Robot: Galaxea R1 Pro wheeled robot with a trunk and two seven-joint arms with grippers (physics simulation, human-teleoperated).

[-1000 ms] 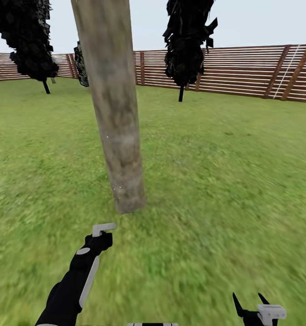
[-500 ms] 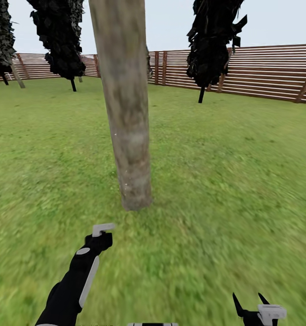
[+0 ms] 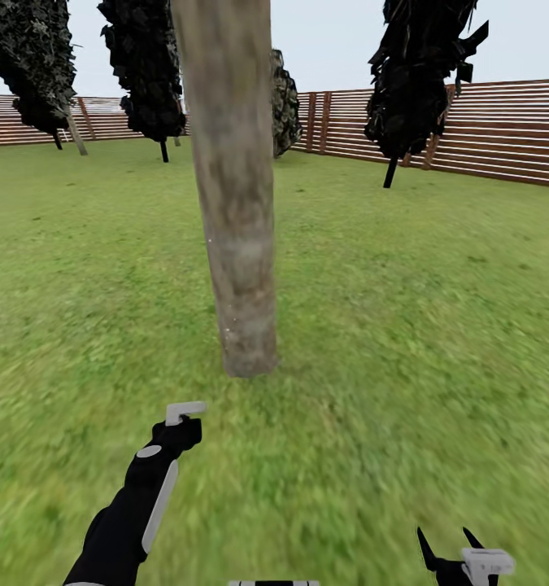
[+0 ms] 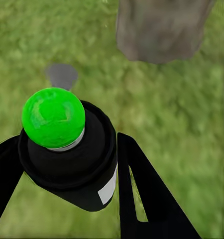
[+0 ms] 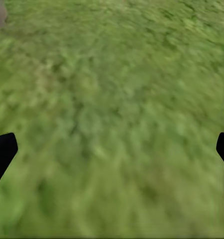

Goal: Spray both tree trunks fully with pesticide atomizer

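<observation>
One thick, mottled grey-beige tree trunk (image 3: 235,212) stands straight ahead of you on the blurry green grass floor (image 3: 404,325), its slightly narrower base planted just beyond the reach of your left arm. Your left gripper (image 4: 67,164) has its two black fingers (image 4: 142,194) closed around the pesticide atomizer (image 4: 69,149), a small dark bottle with a bright green round cap and a whitish label patch; from the left wrist camera the bottle sits between the fingers, with the trunk's base above the grass ahead of it and a small grey spot on the grass nearer the bottle. In the head view you see the left gripper (image 3: 183,413) at the end of the black forearm, pointing toward the trunk and still apart from it. Your right gripper (image 3: 451,544) sits low at the lower right, its black fingers (image 5: 2,152) spread wide with only grass between them. Farther off, several trees with dark jagged foliage (image 3: 148,65) stand in front of the brown horizontal-slat wooden fence (image 3: 502,130).
</observation>
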